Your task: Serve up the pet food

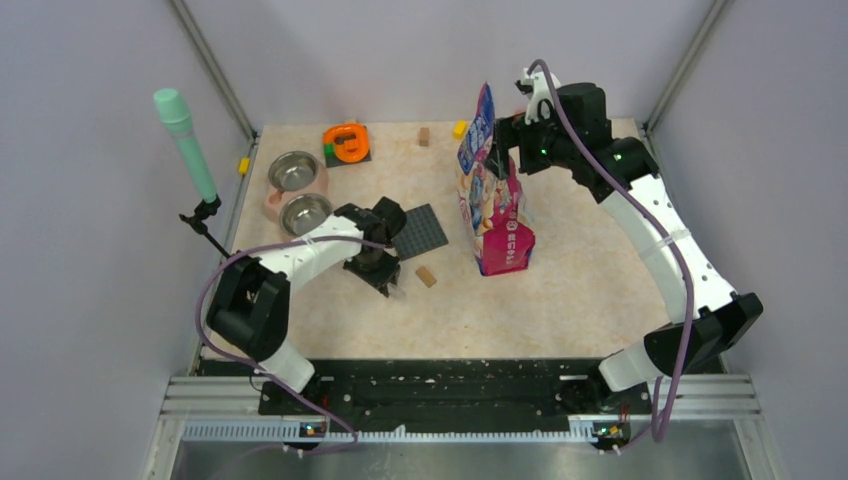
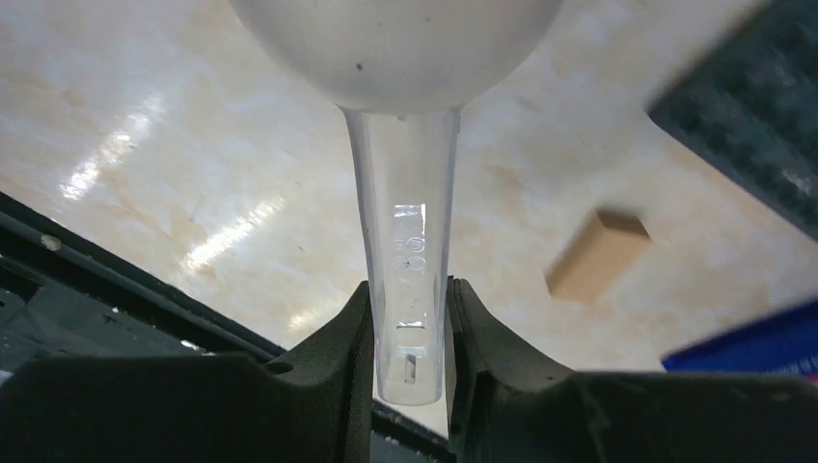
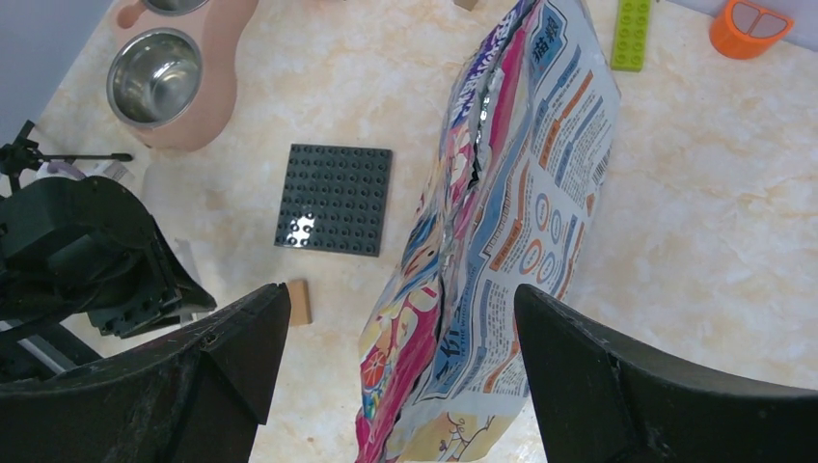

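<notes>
left gripper (image 2: 409, 289): low over the table (image 1: 580, 290), near its left front. Both pads are pressed against the sides of the scoop handle, so it is clamped on it.
scoop (image 2: 405, 241): translucent plastic. The handle runs back between the fingers and the round bowl points up towards the wrist camera.
scoop writing: raised digits moulded on the handle, too faint to read for sure.
right gripper (image 3: 400, 294): high at the back right, above the bag top. Jaws are spread wide with the bag between them, and neither jaw touches it.
pet food bag (image 1: 495, 215): stands upright on the table right of centre, leaning a bit. Glossy pink and blue. Silver lining shows along the top edge.
pet food: kibble itself not seen, only the bag.
bag print: cartoon art on the front. The right wrist view shows a back panel of small text blocks, circles and a barcode, none of it legible.
studded plate (image 1: 420, 230): dark grey square, flat on the table between the left gripper and the bag.
tan block (image 1: 427, 276): on the table just in front of the plate, beside the left gripper.
feeder (image 1: 297, 190): pink stand with two steel bowls, back left.
orange piece (image 1: 345, 142): behind the feeder.
green brick (image 3: 632, 34): on the table behind the bag.
</notes>
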`<act>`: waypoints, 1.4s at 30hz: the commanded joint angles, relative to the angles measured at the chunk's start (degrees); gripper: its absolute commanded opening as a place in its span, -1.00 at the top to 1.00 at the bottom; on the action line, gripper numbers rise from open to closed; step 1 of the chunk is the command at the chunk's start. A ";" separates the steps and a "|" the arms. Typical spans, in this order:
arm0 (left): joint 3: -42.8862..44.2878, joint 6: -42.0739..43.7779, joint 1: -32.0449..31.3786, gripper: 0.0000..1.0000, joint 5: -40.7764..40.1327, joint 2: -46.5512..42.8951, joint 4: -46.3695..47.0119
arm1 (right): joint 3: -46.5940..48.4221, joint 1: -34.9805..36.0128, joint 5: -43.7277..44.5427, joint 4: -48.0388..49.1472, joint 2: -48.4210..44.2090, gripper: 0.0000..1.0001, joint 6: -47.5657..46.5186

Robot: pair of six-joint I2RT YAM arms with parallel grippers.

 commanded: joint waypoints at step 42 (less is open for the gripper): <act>14.82 18.63 8.81 1.00 61.64 -15.34 90.29 | -6.07 0.67 -39.29 49.09 -3.87 -0.78 44.02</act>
